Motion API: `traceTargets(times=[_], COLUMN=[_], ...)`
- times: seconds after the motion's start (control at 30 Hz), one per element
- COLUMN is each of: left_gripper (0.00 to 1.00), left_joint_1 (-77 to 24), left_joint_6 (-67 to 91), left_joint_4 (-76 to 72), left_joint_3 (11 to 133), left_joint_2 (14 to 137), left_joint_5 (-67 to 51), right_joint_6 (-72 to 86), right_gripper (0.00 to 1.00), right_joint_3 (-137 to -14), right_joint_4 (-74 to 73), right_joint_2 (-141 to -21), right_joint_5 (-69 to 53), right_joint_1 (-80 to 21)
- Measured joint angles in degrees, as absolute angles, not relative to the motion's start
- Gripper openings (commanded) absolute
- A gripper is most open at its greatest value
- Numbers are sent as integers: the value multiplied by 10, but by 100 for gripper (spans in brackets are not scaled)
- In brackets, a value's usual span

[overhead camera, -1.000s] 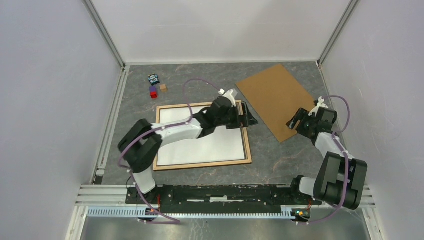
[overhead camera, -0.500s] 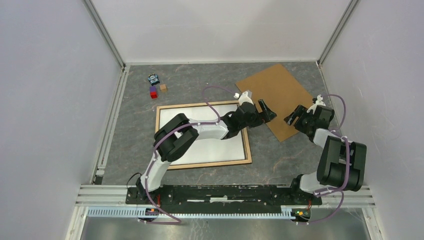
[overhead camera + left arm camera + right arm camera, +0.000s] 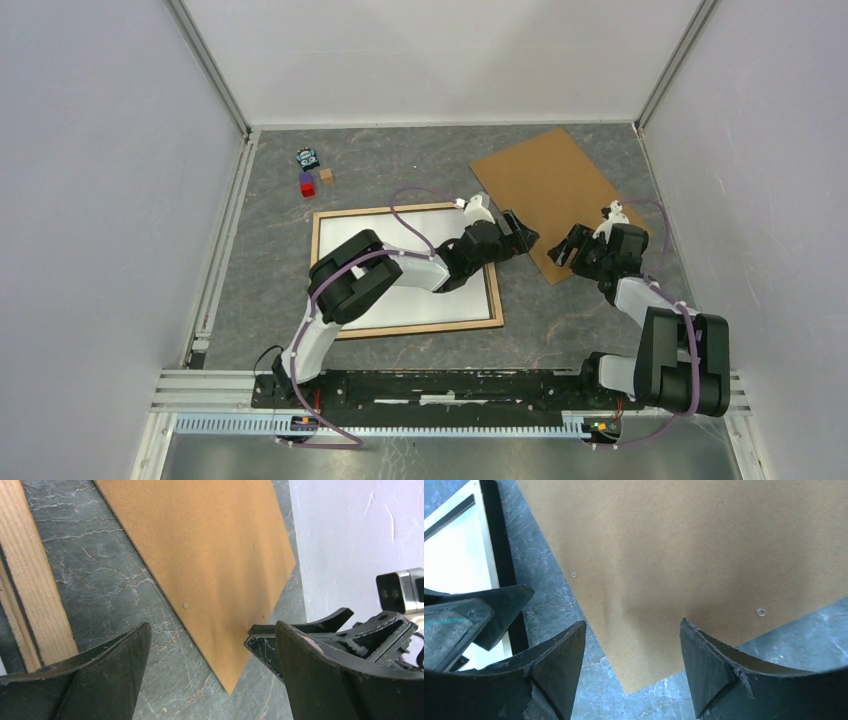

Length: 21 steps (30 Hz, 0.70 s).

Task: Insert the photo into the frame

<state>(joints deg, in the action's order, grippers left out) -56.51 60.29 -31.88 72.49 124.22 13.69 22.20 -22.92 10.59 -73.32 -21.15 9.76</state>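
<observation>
**Brown board corner sits between two spread end effectors**

Nearest the arm bases, the frame [image 3: 405, 328] lies flat on the grey marbled tabletop [image 3: 400, 160] with its light wood rails upward. The photo [image 3: 440, 305] lies inside the frame, white side up, and fills the opening. The left arm crosses over the frame's right half.

Just past the frame's far right corner hangs the left end effector [image 3: 524, 233], its fingers spread wide with nothing between them. Its wrist view shows bare tabletop and the near corner of the cardboard board [image 3: 210, 545] in the gap.

A little further right of the frame is the right end effector [image 3: 562, 248], also spread and gripping nothing. In its wrist view the board's near corner lies between the two fingers. Whether they touch the board cannot be told. The two end effectors are near each other but apart.

The board runs from there toward the far right, flat and turned at an angle to the frame, with a strip of tabletop between them.

Beyond the frame's far left corner sit a red block [image 3: 307, 189], a small brown cube [image 3: 327, 175] and, farthest, a small dark object [image 3: 307, 158].
</observation>
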Motion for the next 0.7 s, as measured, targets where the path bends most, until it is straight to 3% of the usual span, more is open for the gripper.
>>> traceTargets(times=[0.23, 0.5, 0.7], left_gripper=[100, 100, 100], left_joint_1=[-567, -568, -568], left_joint_6=[597, 606, 631], left_joint_4=[-343, -322, -207], left_joint_3=[710, 717, 769], left_joint_2=[1240, 1239, 1240], left_joint_5=[139, 155, 184], right_joint_6=[207, 194, 166], right_gripper=[78, 78, 78], right_joint_3=[-349, -602, -775], right_joint_4=[0, -22, -73], right_joint_2=[-769, -958, -1110], right_joint_5=[-127, -42, 6], right_joint_1=[109, 138, 140])
